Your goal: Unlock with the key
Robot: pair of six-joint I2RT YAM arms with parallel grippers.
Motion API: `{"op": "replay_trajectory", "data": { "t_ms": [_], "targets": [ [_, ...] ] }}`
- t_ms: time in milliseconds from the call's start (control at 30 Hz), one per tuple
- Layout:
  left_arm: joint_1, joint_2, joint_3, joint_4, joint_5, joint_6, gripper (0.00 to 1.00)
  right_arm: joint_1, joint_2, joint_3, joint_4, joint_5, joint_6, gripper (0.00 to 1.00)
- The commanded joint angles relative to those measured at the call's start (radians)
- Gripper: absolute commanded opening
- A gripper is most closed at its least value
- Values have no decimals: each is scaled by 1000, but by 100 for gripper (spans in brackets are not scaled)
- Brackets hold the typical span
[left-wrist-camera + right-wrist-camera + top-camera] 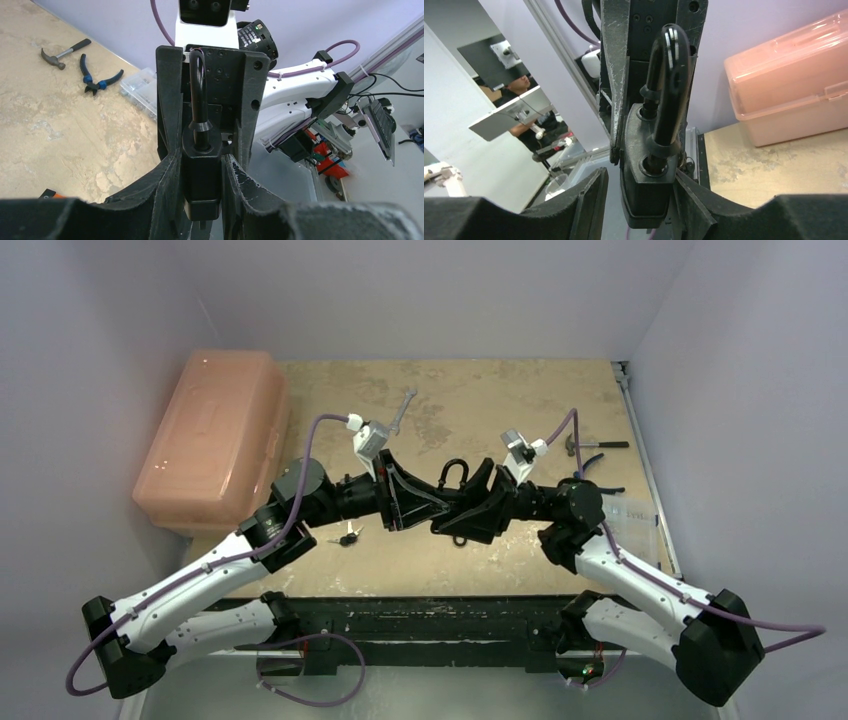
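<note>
Now my left gripper (201,172) squeezes the black padlock (651,165) up in the air. My right gripper (641,192) sits loose around it, one side not touching. The key (348,537) lies on the table (480,400).

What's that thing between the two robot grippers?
A black metal padlock, held in the left gripper, with the right gripper open around it; both wrist views show it.

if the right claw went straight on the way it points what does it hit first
the padlock, already sitting between its fingers; right behind that, the left claw gripping it
</note>
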Motion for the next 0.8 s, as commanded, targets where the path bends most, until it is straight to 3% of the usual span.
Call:
{"op": "replay_trajectory", "data": {
  "t_ms": [0, 133, 233, 300, 367, 433, 500, 667, 767],
  "targets": [
    [-2, -6, 9, 133, 4, -11, 0, 2, 2, 53, 38, 2, 10, 48],
    [-2, -3, 5, 137, 6, -10, 0, 2, 11, 53, 38, -5, 9, 25],
    [-3, -4, 2, 132, 3, -4, 0, 1, 15, 52, 22, -9, 5, 0],
    [-3, -9, 1, 115, -5, 7, 0, 1, 10, 51, -11, -6, -17, 0],
    [-2, -19, 0, 80, -25, 24, 25, 2, -5, 50, -61, -1, -48, 0],
    [-3, -36, -2, 44, -60, 41, 61, 1, -25, 47, -119, 3, -82, 0],
    [-2, -55, 2, 1, -108, 58, 76, 1, -50, 47, -190, 10, -129, 0],
    [-2, -59, 54, -96, -196, 102, 79, 2, -104, 78, -497, 91, -314, 0],
    [-3, -7, 129, -215, -215, 151, 79, 2, -116, 78, -557, 105, -347, 0]
  ]
}}
